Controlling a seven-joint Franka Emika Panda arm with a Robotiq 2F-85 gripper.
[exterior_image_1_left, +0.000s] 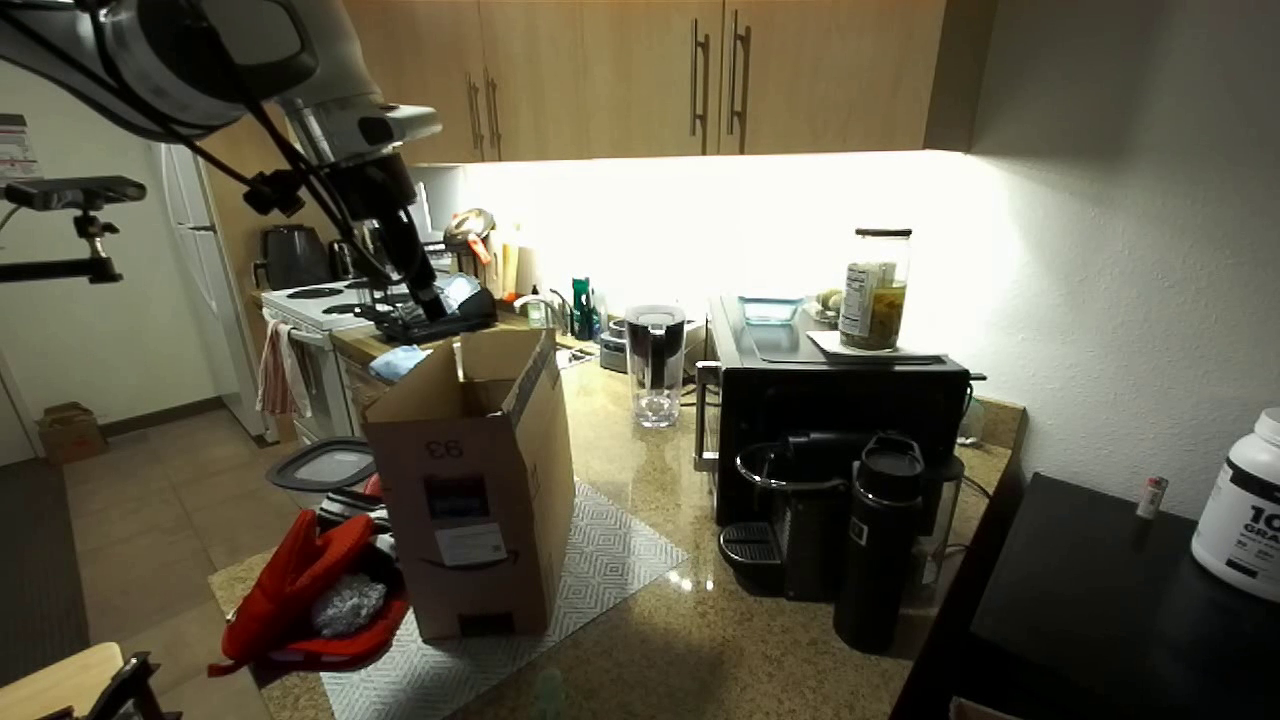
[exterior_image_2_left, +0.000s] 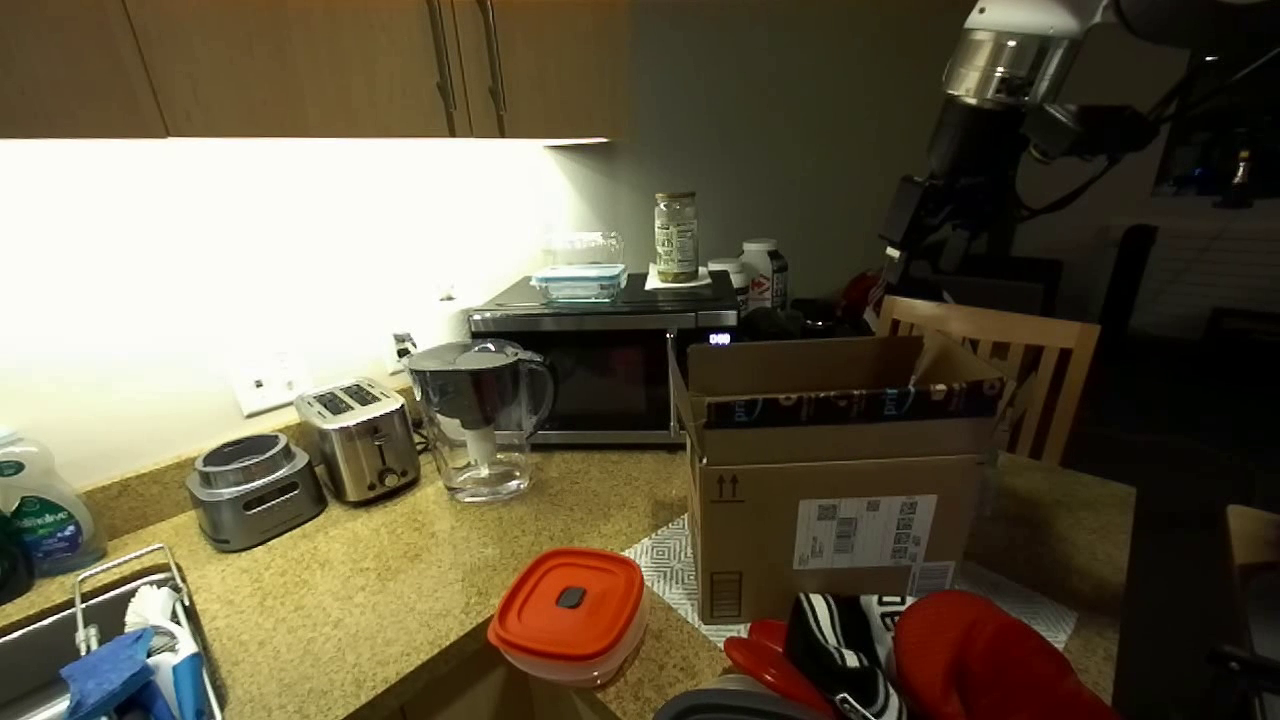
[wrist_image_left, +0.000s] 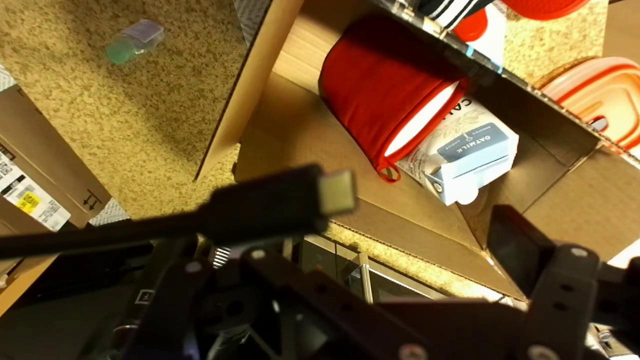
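My gripper (wrist_image_left: 407, 227) is open with nothing between its fingers. In the wrist view its right fingertip (wrist_image_left: 520, 250) shows, while a black cable plug with a metal tip (wrist_image_left: 265, 207) blurs over the left one. Below is an open cardboard box (wrist_image_left: 300, 130), also standing in both exterior views (exterior_image_1_left: 470, 530) (exterior_image_2_left: 760, 530). Inside lie a red oven mitt (wrist_image_left: 380, 95) and a white and blue oat milk carton (wrist_image_left: 467, 145), partly covered at the mitt's cuff. In the exterior views the gripper (exterior_image_1_left: 435, 318) hangs dark near the box's top; its fingers are hard to make out there.
A red mitt (exterior_image_1_left: 310, 580) and a red-lidded container (exterior_image_2_left: 570, 610) are near the box. A pitcher (exterior_image_2_left: 485, 430), a microwave (exterior_image_1_left: 830, 400) and a black coffee machine (exterior_image_1_left: 800, 540) stand on the counter. A small bottle (wrist_image_left: 135, 40) lies there, and a wooden chair (exterior_image_2_left: 1060, 350) is behind.
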